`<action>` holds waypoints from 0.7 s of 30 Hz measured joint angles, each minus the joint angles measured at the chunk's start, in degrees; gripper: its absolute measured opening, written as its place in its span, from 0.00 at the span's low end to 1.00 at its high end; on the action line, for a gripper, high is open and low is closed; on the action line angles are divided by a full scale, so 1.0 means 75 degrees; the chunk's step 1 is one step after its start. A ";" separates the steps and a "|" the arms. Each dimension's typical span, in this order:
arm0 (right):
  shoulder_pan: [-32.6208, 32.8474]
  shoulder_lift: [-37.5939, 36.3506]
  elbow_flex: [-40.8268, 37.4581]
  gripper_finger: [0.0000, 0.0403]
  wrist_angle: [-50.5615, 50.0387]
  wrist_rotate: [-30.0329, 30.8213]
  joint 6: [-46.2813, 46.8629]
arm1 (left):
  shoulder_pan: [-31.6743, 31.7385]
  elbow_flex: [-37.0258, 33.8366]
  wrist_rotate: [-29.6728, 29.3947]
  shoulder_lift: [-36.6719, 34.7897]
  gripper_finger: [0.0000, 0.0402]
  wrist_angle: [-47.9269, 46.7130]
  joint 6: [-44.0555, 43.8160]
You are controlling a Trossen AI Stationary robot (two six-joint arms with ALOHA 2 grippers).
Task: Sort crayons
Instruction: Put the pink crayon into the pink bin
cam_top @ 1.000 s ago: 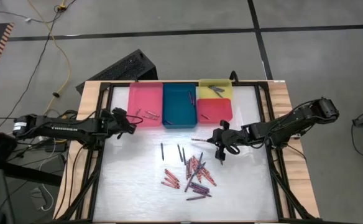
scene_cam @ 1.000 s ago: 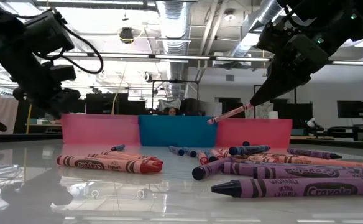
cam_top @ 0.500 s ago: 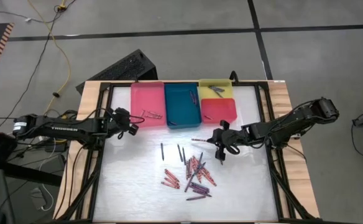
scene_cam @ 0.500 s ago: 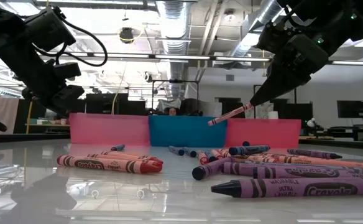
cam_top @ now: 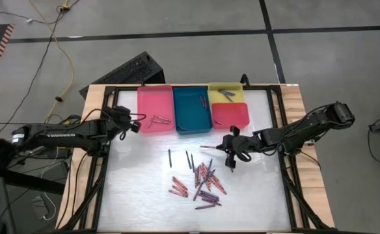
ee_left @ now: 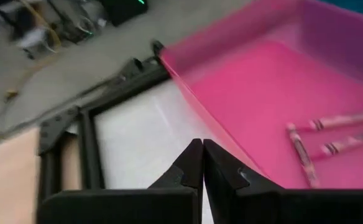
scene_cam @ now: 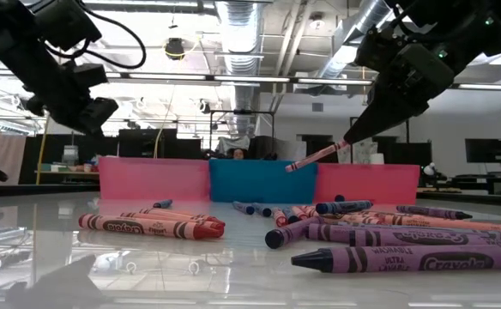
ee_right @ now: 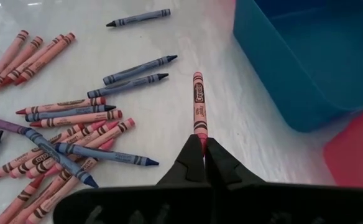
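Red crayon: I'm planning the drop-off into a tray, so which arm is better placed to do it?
Right. Its tool is shut on the red crayon, held above the table near the red tray. The left tool is shut, empty, beside the pink tray.

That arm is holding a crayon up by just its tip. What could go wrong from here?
The right gripper pinches the pink crayon only at one end, so it might swivel or slip out above the table. The teal tray and red tray sit side by side, so a loose drop could land in the wrong one.
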 joint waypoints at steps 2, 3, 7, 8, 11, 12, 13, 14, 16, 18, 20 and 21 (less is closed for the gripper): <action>-0.0003 0.0000 0.0000 0.00 0.0000 0.0000 -0.0037 | 0.0172 -0.0060 0.0111 0.0034 0.00 0.0038 0.0118; -0.0003 0.0000 0.0000 0.00 0.0012 0.0003 -0.0040 | 0.0298 -0.0133 0.0041 0.0039 0.00 0.0036 0.0043; -0.0023 0.0000 0.0000 0.00 0.0074 0.0004 -0.0063 | 0.1103 -0.0594 0.0143 0.0054 0.00 0.0438 -0.0508; -0.0023 0.0000 0.0000 0.00 0.0075 0.0005 -0.0066 | 0.1335 -0.0709 0.0268 0.0057 0.00 0.0644 -0.0621; -0.0023 0.0000 0.0000 0.00 0.0073 0.0006 -0.0153 | 0.1992 -0.1099 0.1218 0.0054 0.00 0.1820 -0.0535; -0.0023 0.0000 0.0000 0.00 0.0078 0.0006 -0.0179 | 0.2199 -0.1179 0.1735 0.0057 0.00 0.2240 -0.0410; -0.0023 0.0000 0.0000 0.00 0.0089 0.0006 -0.0183 | 0.2392 -0.1218 0.2271 0.0057 0.00 0.2597 -0.0357; -0.0023 0.0000 0.0000 0.00 0.0100 0.0006 -0.0183 | 0.2569 -0.1226 0.2774 0.0054 0.00 0.2869 -0.0338; -0.0023 0.0000 0.0000 0.00 0.0108 0.0009 -0.0183 | 0.2876 -0.1226 0.3311 0.0052 0.00 0.3111 -0.0344; -0.0023 0.0000 0.0000 0.00 0.0108 0.0009 -0.0186 | 0.3131 -0.1226 0.3335 0.0054 0.00 0.3004 -0.0454; -0.0023 0.0000 0.0000 0.00 0.0108 0.0009 -0.0186 | 0.3430 -0.1226 0.3349 0.0063 0.00 0.2902 -0.0484; -0.0023 0.0000 0.0000 0.00 0.0111 0.0011 -0.0187 | 0.3605 -0.1226 0.3428 0.0082 0.00 0.2900 -0.0495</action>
